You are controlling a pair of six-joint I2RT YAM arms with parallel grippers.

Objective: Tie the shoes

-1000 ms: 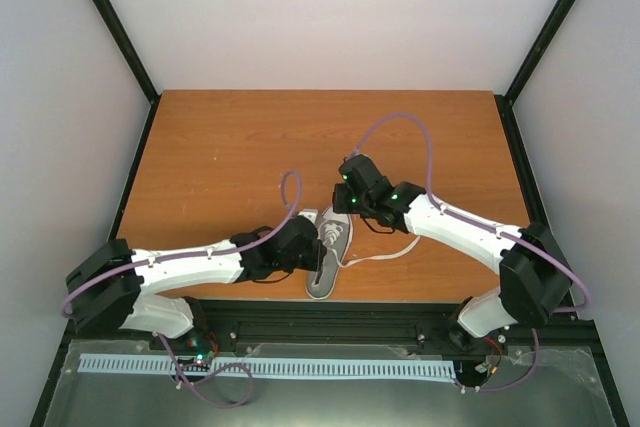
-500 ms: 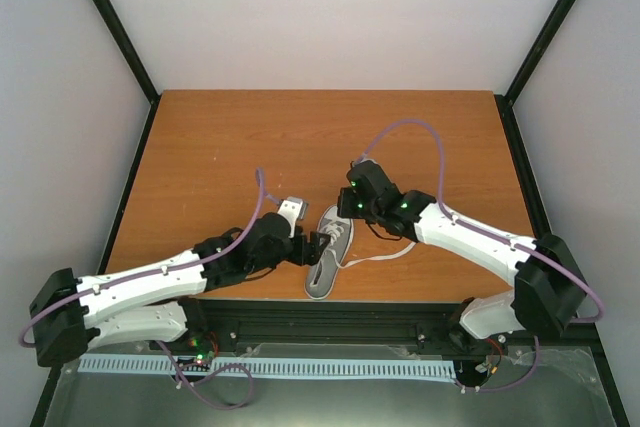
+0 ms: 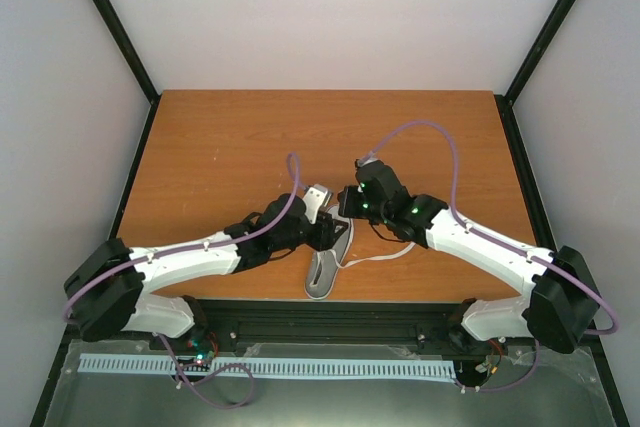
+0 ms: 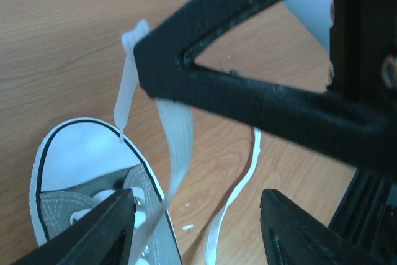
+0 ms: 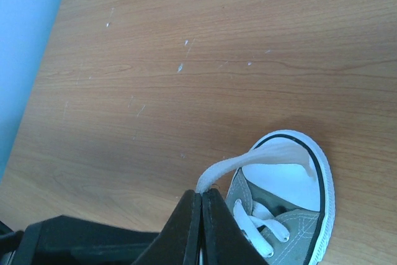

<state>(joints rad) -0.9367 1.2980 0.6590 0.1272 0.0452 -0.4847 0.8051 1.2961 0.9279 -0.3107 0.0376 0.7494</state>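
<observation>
Now the grey sneaker (image 3: 321, 277) lies near the front edge of the table (image 3: 220, 147), with its toe toward the far side. My right gripper (image 5: 201, 198) is closed tight on one white lace (image 5: 248, 158), which is raised above the toe cap (image 5: 279, 181). My left gripper (image 4: 195, 206) stands partly open just beside that lace and holds nothing.

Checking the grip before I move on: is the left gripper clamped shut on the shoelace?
No, the left wrist view shows the left gripper with fingers wide apart, not closed on the white lace.
</observation>
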